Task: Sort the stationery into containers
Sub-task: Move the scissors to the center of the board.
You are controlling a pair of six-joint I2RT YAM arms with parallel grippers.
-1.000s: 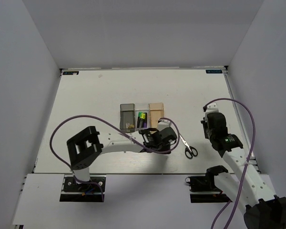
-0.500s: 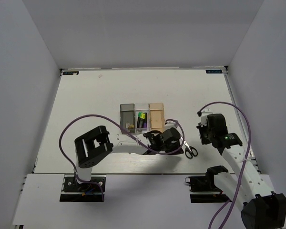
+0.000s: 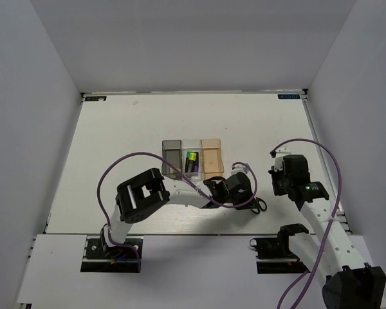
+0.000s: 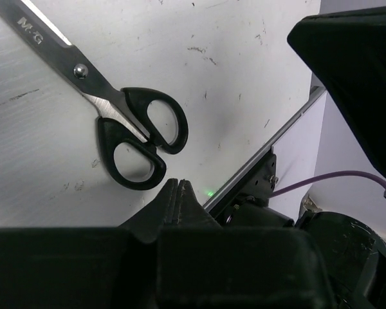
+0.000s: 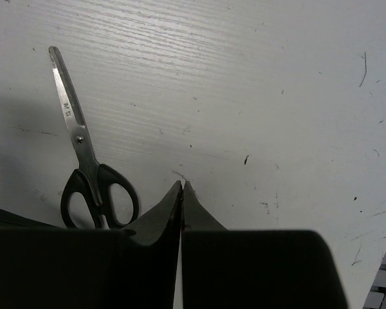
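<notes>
Left wrist view: left gripper (image 4: 177, 188), pressed together, is held just beside scissors (image 4: 106, 96) handles at centre-left, presumably for pickup.

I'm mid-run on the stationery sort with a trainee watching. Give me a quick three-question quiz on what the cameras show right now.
1. True or false: the scissors lie inside one of the bins.
2. Multiple choice: the left gripper is A) open, B) shut on the scissors, C) shut, holding nothing.
3. Short answer: which bin holds a marker?

Key: 1 false, they lie flat on the table. 2 C. 3 the clear bin, the middle one of the row.
</notes>
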